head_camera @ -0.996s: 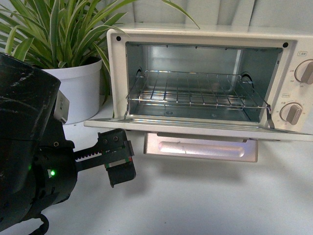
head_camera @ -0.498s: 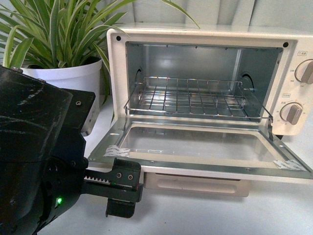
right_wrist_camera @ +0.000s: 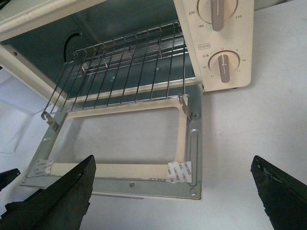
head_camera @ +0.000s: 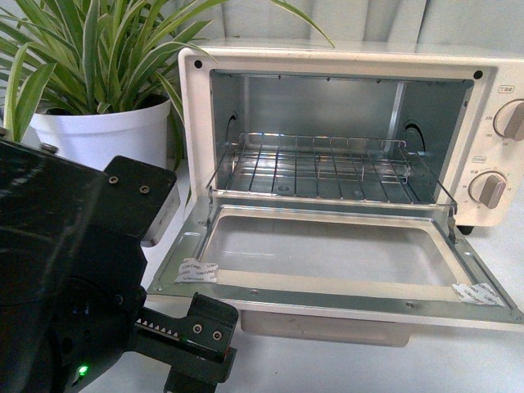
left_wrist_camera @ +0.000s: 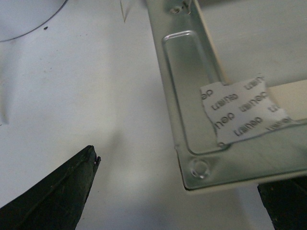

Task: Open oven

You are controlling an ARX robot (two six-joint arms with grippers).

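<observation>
Oven (head_camera: 344,61) sits on the white table (head_camera: 368,372) right in front of the robot, with a plant (head_camera: 90,49) in a white pot (head_camera: 106,135) just beside it on the robot's left, and the task looks as good as done. Door (head_camera: 327,288) is swung down on its hinges, lying close to flat and tipped a bit downward toward the front, glass facing up, handle (head_camera: 327,329) showing under the front edge. Cavity is fully exposed, rack (head_camera: 327,168) in plain sight inside, two knobs (head_camera: 491,188) on the right panel. Paper stickers (head_camera: 196,271) sit at both front corners of the door frame. Nothing left that I can judge except backing the arms off; the door could maybe drop a touch lower, hard to say. Left gripper (left_wrist_camera: 177,191) hangs low by the door's front left corner, jaws spread wide, nothing held. In its wrist view the corner lies between the two dark fingers (left_wrist_camera: 53,201), one well clear over bare table, the other right at the front edge — contact there I cannot tell. Right gripper (right_wrist_camera: 172,163) is out of the front view, seen only through its wrist camera: jaws wide apart too, empty, hovering in front of the open door and touching nothing
</observation>
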